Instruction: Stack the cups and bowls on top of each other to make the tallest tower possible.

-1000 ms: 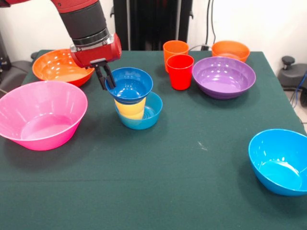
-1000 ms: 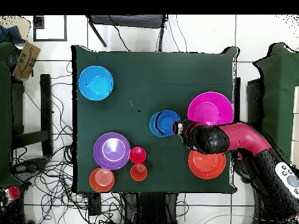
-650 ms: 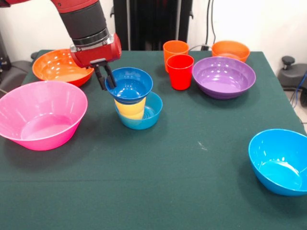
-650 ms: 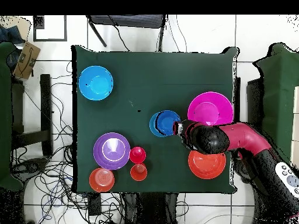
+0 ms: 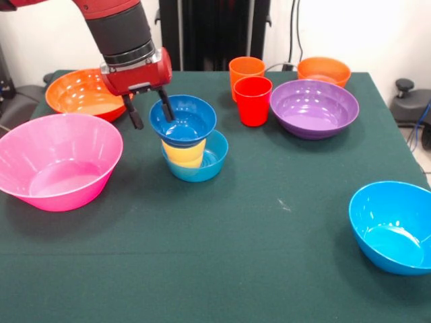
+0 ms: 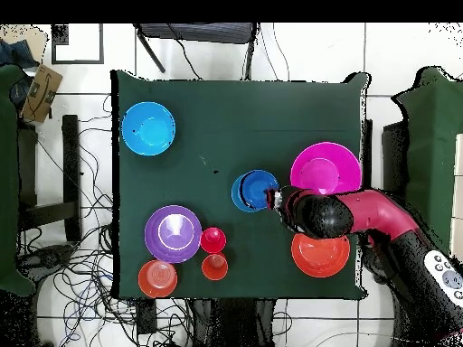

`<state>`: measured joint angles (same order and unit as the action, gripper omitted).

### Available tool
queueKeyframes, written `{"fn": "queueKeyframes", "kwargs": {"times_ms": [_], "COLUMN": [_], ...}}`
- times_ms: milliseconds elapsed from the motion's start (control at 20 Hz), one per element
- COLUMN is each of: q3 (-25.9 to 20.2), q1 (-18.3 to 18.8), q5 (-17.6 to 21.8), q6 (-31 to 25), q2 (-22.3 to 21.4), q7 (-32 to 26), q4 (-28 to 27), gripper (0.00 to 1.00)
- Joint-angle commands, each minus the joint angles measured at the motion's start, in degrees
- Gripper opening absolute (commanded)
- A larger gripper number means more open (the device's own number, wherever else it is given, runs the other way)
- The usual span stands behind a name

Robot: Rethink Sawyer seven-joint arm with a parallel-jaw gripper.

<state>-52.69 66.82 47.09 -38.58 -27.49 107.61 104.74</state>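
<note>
Front view: jaws (image 5: 149, 112) wide apart astride top blue bowl (image 5: 183, 120) rim.

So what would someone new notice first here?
Probably the red arm coming down over the little tower mid-table: a blue bowl on a yellow cup inside another blue bowl. Its tool is open, straddling the top bowl's rim. Then the big pink bowl beside it.

A: What's the counter (image 5: 269, 242) like?

B: Dark green cloth. On it: pink bowl (image 5: 57, 161) at 9 o'clock, big orange bowl (image 5: 84, 93) at 10, small blue bowl (image 5: 199, 161) near centre.

A: And the rest?

B: Orange cup (image 5: 246, 70) and red cup (image 5: 253, 101) at 12, purple bowl (image 5: 314, 108) and small orange bowl (image 5: 324, 70) at 1, bright blue bowl (image 5: 394, 225) at 4.
</note>
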Motion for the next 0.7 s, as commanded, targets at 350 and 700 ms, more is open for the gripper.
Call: {"fn": "queueKeyframes", "kwargs": {"times_ms": [350, 700], "q3": [0.7, 1.2], "q1": [-3.8, -5.8], "q5": [0.3, 1.8], "q6": [-1.8, -1.0], "q2": [-3.9, -11.8], "q7": [-8.1, -6.1], "q4": [3.0, 4.0], "gripper": [1.00, 1.00]}}
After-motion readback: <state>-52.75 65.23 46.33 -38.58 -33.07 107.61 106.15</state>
